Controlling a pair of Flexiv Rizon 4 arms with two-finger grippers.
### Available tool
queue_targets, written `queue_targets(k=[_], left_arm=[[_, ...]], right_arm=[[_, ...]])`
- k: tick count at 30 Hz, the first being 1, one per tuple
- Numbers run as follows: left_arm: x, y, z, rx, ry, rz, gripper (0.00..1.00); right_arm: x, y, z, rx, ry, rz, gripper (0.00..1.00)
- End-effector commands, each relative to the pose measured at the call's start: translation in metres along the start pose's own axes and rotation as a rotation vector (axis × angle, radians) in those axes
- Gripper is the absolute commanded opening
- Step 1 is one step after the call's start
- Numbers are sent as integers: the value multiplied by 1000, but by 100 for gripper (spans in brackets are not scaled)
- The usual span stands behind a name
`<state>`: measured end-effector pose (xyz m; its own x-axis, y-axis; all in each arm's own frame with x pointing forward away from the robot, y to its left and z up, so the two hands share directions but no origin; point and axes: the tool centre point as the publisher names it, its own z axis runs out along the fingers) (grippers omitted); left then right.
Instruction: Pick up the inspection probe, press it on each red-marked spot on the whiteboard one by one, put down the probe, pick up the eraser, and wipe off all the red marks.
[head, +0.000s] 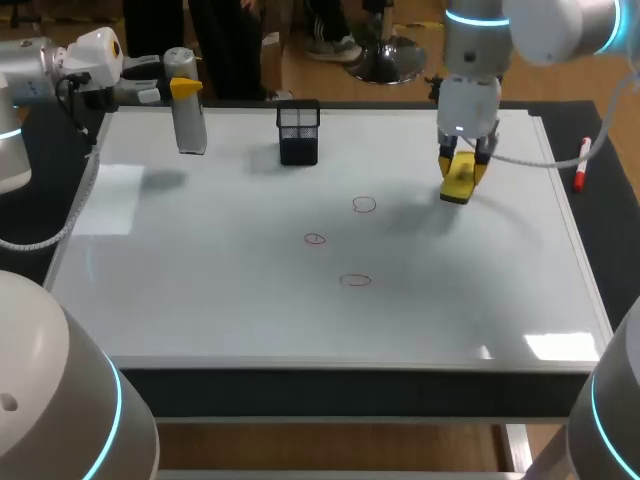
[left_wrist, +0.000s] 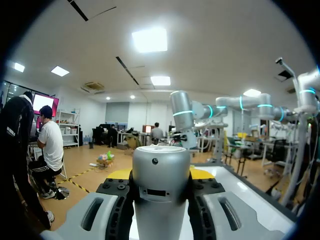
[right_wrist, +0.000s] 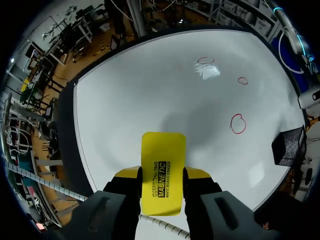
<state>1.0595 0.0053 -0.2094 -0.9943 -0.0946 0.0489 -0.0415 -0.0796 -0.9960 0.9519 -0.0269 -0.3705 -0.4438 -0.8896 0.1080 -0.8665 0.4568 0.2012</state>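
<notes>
Now lower the eraser (head: 458, 186) — clamped in the right gripper (head: 461, 172), right of centre — flat onto the whiteboard (head: 200, 300), then sweep left over the red marks (head: 364, 205); leave the left gripper (head: 184, 90), gripping the inspection probe (head: 190, 128) upper left, parked.

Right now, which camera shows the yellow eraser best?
The right wrist view: the eraser fills the foreground, clamped between yellow fingertips. The head view shows it small, over the whiteboard. The left wrist view misses it.
</notes>
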Motion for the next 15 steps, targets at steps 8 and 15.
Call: queue_targets(k=[8,15], left_arm=[[0,-1,0,0,0,0,0],[0,-1,0,0,0,0,0]], right_arm=[[36,18,9,143,-59,48,0],[45,20,14,121,-85,68,0]])
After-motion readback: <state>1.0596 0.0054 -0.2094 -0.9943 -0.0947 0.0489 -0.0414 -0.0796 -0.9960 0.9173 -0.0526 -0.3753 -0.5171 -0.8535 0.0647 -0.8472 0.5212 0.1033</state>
